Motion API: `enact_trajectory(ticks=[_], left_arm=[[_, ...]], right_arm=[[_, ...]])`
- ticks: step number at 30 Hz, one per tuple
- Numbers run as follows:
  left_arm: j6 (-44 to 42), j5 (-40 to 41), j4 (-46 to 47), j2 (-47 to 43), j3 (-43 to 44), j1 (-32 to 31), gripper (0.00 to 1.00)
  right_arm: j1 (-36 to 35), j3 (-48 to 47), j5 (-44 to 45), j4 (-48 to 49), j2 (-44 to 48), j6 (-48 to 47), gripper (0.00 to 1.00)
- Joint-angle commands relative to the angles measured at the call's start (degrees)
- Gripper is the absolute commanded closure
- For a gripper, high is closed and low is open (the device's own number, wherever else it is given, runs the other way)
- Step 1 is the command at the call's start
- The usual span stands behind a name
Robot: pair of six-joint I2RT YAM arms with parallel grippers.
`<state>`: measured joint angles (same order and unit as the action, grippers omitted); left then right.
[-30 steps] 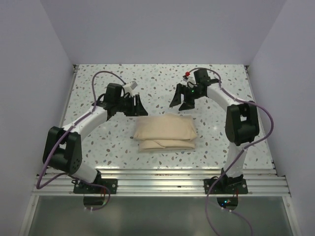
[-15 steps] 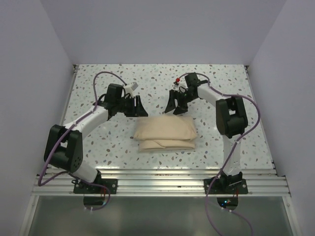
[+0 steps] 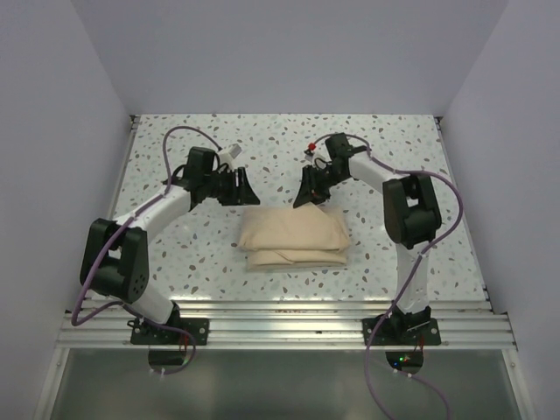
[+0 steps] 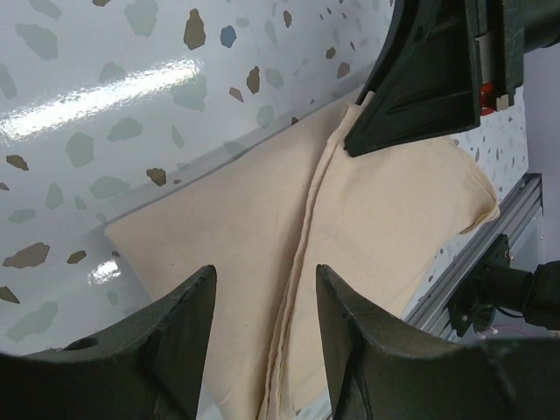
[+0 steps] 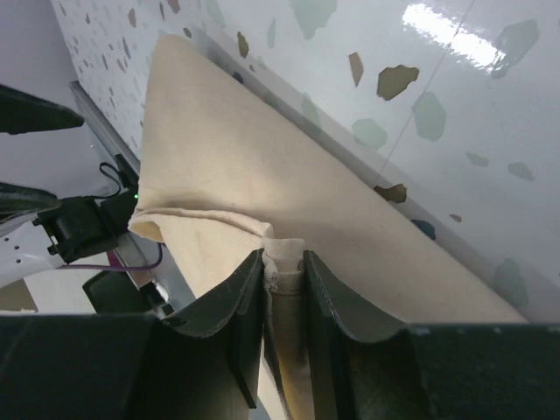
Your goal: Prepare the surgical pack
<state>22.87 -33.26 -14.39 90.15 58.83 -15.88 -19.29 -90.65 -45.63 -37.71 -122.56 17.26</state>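
We are looking at the wrap sheet (image 3: 293,234), folded into a plump tan bundle and lying at the middle of the speckled table (image 3: 175,254), between the two arms. The right gripper (image 5: 282,261) is pinching a small raised fold of the sheet at the bundle's far edge. Its jaws are drawn in close, with only the doubled material between them. The left gripper (image 4: 262,276) is hanging just beyond the far left part of the bundle, jaws standing about half apart and holding nothing. In its wrist view a lapped edge of the sheet is running between its fingers, but below them and untouched.

We are judging the sheet to be light, soft and limp. It is looking matte and faintly fibrous, somewhere between paper and cloth, and it is puckering where the jaws are nipping it. It is likely to slide easily on the glossy tabletop, so a pull at one point is apt to drag the whole bundle or let the layers slip apart. Whatever is lying inside is hidden from us, though the rounded, pillowy swell is suggesting some bulk within. We are thinking the best holds are the free edges and corners of the top flap, taken through few layers, with the other arm steadying the bundle
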Motion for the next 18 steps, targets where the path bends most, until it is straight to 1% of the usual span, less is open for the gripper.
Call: enact_trajectory(ticks=[1,6,7,13,14,16,17,18], left_arm=[[-1.3,-1.0,0.3,-0.7,2.5,0.9,0.47],[-1.0,-0.7,-0.7,-0.9,3.1,2.0,0.48],[-0.9,-0.3,-1.1,-0.9,3.1,2.2,0.48],[-1.8,0.6,-3.9,-1.6,3.3,2.5,0.47],[-1.9,0.7,-4.2,-1.6,3.0,2.5,0.47],[-2.0,1.3,-5.4,-1.7,2.8,2.5,0.47],[-2.0,1.2,-5.7,-1.6,2.4,2.5,0.47],[-2.0,1.0,-6.0,-1.6,2.1,2.5,0.47]], right_arm=[[-0.6,0.8,-2.8,-0.7,8.0,0.9,0.74],[-2.9,3.1,-3.2,-4.9,15.1,0.7,0.75],[-3.5,4.0,-3.1,-5.5,18.2,0.6,0.76],[-7.4,16.3,-2.4,-9.6,28.1,-0.6,0.73],[-8.3,20.1,-1.8,-10.4,30.8,-0.6,0.71],[-9.2,24.2,-1.7,-11.1,33.5,-0.8,0.69],[-9.4,28.0,-1.6,-11.4,36.0,-0.7,0.65],[-9.7,29.9,-1.5,-11.6,37.2,-0.6,0.62]])
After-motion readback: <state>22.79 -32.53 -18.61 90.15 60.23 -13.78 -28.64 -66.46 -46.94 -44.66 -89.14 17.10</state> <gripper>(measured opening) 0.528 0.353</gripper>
